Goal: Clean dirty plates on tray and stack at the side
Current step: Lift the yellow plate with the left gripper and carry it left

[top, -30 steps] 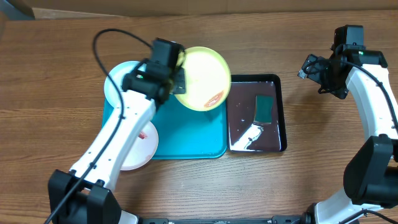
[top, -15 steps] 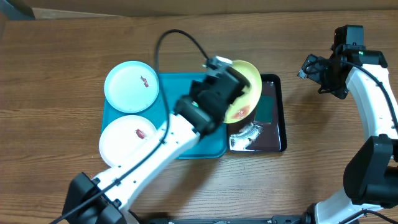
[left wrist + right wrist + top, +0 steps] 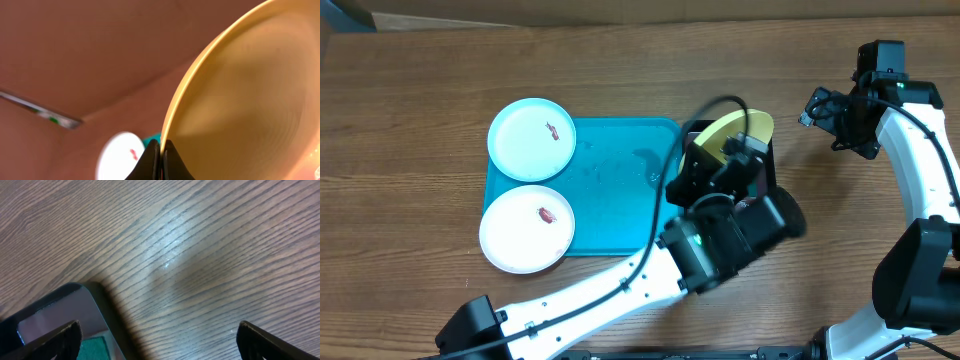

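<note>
1. Now your left tool [image 3: 161, 150] is clenched on the rim of the yellow-green-rimmed plate [image 3: 738, 130]. The left wrist view shows both fingers pinched tight on its edge, with the hollow face spreading to their right.
2. You hold that plate lifted and steeply tilted. It is off the turquoise tray [image 3: 620, 190] and above the black tray [image 3: 50, 317] just beside it.
3. Your right tool [image 3: 835, 112] is released, with its jaws wide and nothing between them. It hangs over the bare table [image 3: 420, 80], well apart from the plate.
4. The relation that matters is this: the black tray lies to the left of your right tool and nearer the robot's base. The right wrist view catches only one corner of it and a sliver of the green sponge [image 3: 95, 347] at the lower left. From overhead, your left arm hides the sponge.
5. Your right arm is the free one and the one with a clear way to the sponge. The coming move therefore looks like a reach leftward and down into the black tray, while your left arm keeps the plate's face turned toward it.
6. The pale blue plate [image 3: 531, 139] and the white plate [image 3: 527, 228] lie flat at the left end of the turquoise tray. Each overhangs its rim and carries a red smear. Neither looks cleaned, and nothing is stacked at the side yet.
</note>
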`<state>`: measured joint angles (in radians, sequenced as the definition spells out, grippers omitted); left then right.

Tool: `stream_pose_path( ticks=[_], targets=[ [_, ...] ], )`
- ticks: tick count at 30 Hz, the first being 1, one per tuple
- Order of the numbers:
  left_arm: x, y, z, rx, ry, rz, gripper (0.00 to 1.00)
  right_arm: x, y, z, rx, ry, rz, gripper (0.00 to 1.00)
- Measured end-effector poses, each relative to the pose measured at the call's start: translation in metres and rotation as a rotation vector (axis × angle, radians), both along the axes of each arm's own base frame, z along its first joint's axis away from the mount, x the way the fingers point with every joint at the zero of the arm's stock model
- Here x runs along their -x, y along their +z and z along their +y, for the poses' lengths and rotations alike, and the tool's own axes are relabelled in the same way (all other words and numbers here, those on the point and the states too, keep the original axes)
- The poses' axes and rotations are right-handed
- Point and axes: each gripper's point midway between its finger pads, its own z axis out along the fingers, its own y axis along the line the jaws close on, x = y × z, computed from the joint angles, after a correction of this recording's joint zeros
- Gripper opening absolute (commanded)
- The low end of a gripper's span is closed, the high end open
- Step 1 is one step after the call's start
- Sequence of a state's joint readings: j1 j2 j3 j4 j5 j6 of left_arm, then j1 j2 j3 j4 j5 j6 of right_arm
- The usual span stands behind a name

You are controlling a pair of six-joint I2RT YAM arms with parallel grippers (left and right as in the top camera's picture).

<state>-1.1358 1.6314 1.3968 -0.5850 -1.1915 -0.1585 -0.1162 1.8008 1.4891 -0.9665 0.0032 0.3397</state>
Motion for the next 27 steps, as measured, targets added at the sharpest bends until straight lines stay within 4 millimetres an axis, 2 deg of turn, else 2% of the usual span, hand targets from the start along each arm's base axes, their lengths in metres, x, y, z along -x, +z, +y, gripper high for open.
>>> stream_pose_path(
  ticks=[2,7,18,22,24,27],
  targets=[
    [0.007,0.013,-0.002,-0.024,0.022,-0.066,0.04,0.000,0.000,0.000,0.000,0.000,0.000,1.00],
    [0.017,0.033,-0.002,-0.057,0.063,-0.154,0.04,0.000,0.000,0.000,0.000,0.000,0.000,1.00],
    [0.018,0.037,0.001,-0.091,0.079,-0.168,0.04,0.000,0.000,0.000,0.000,0.000,-0.001,1.00],
    [0.014,0.030,-0.001,-0.091,0.050,-0.133,0.04,0.000,0.000,0.000,0.000,0.000,0.000,1.00],
    [0.010,0.020,-0.005,-0.092,0.007,-0.079,0.04,0.000,0.000,0.000,0.000,0.000,-0.001,1.00],
    [0.004,-0.009,-0.007,-0.038,-0.058,0.060,0.04,0.000,0.000,0.000,0.000,0.000,0.000,1.00]
  ],
)
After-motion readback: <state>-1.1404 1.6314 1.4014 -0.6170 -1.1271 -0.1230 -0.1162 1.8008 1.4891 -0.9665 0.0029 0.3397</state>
